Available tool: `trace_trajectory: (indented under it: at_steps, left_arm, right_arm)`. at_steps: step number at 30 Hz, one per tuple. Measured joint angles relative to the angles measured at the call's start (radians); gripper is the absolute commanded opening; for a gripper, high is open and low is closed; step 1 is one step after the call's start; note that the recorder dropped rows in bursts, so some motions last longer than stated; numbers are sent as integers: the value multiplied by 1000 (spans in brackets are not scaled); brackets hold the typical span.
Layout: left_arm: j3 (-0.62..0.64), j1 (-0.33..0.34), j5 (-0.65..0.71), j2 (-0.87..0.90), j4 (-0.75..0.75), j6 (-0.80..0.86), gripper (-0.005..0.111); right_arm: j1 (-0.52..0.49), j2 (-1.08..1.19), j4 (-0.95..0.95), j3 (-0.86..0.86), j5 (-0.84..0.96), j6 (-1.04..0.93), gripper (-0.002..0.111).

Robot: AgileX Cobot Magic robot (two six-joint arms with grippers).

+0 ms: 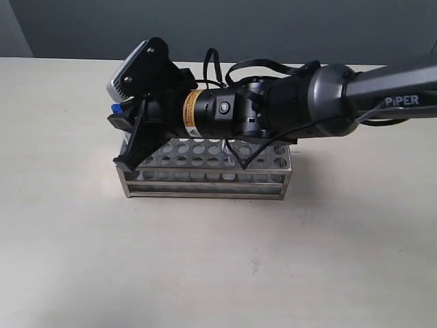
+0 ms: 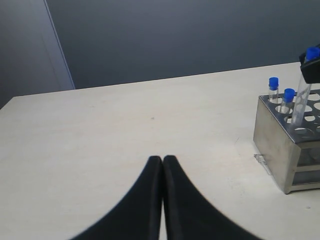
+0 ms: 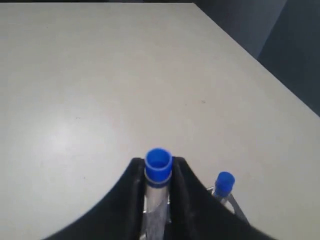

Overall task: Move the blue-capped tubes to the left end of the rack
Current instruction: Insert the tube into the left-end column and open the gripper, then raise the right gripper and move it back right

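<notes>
Pinching clear, blue-capped tube (image 3: 158, 161) in right claw (image 3: 158, 169); left claw (image 2: 162, 160) pressed together; rack (image 1: 205, 184) shiny perforated steel

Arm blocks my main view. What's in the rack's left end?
Two tubes stand in the rack's end holes; the right claw holds a third tube beside them. The arm covers the back rows.

A pale cream table (image 1: 205, 273), matte and lightly speckled, runs back to 1 dark grey wall (image 1: 273, 27); a lighter panel (image 1: 12, 27) stands at its left.
</notes>
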Motion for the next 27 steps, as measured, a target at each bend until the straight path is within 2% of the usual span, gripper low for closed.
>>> trace_trajectory:
  at_steps: [8, 10, 12, 16, 27]
  left_arm:
    - [0, 0, 0, 0, 0, 0, 1]
    - [0, 0, 0, 0, 0, 0, 1]
    - [0, 0, 0, 0, 0, 0, 1]
    - [0, 0, 0, 0, 0, 0, 1]
    - [0, 0, 0, 0, 0, 0, 1]
  right_arm:
    - [-4, 91, 71, 0, -8, -2, 3]
    - [-4, 112, 92, 0, -8, -2, 26]
    - [-4, 118, 97, 0, -5, -2, 41]
    - [-3, 87, 91, 0, 47, 5, 41]
    - [-35, -204, 94, 23, 190, -12, 38]
